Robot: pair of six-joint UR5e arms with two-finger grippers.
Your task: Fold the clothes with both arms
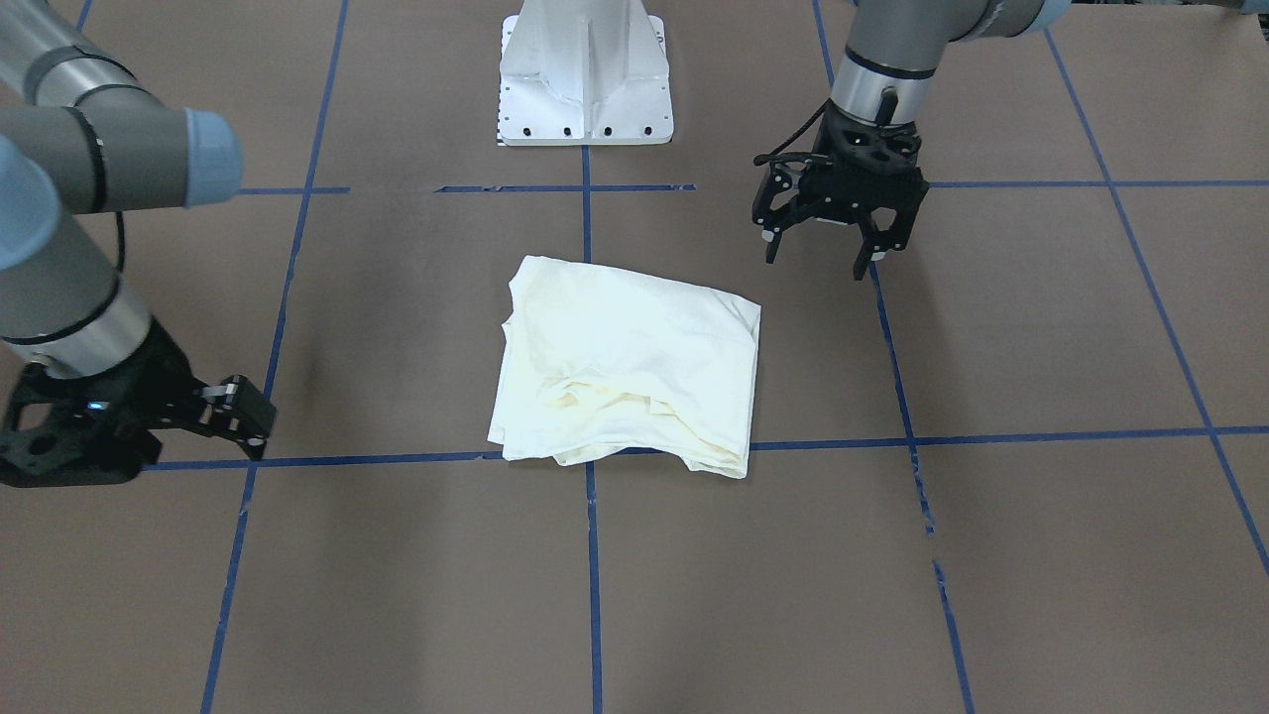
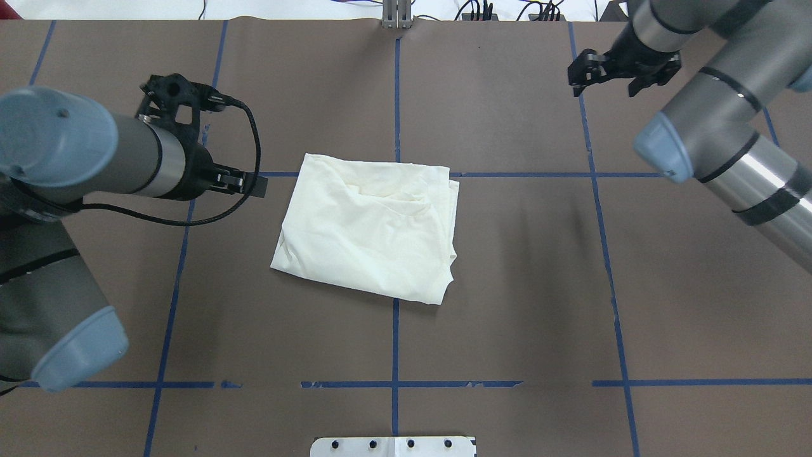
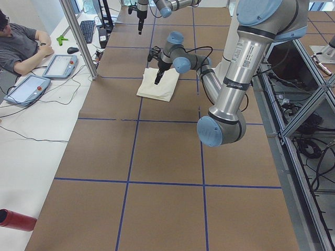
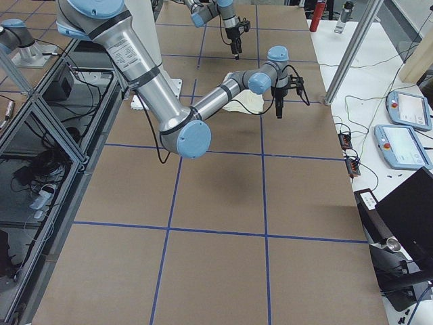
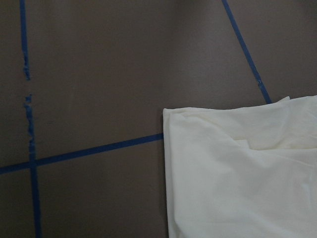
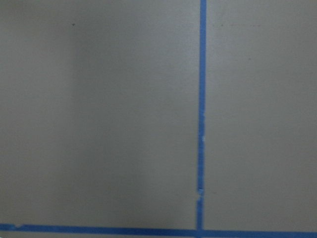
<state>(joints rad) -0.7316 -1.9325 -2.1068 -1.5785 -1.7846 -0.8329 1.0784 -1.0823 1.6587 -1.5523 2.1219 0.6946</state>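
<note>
The clothes are one cream shirt, folded into a rough rectangle with its plain side up, lying mid-table on the brown surface. My left gripper hangs open above the table just off the shirt's left side, holding nothing. The left wrist view shows a corner of the shirt but no fingers. My right gripper is open and empty, raised over bare table well off to the shirt's far right. Its wrist view shows only tape lines.
Blue tape lines grid the brown table. The white pedestal base stands at the robot's edge. In the left side view a person sits at a side desk with tablets, beside a metal post.
</note>
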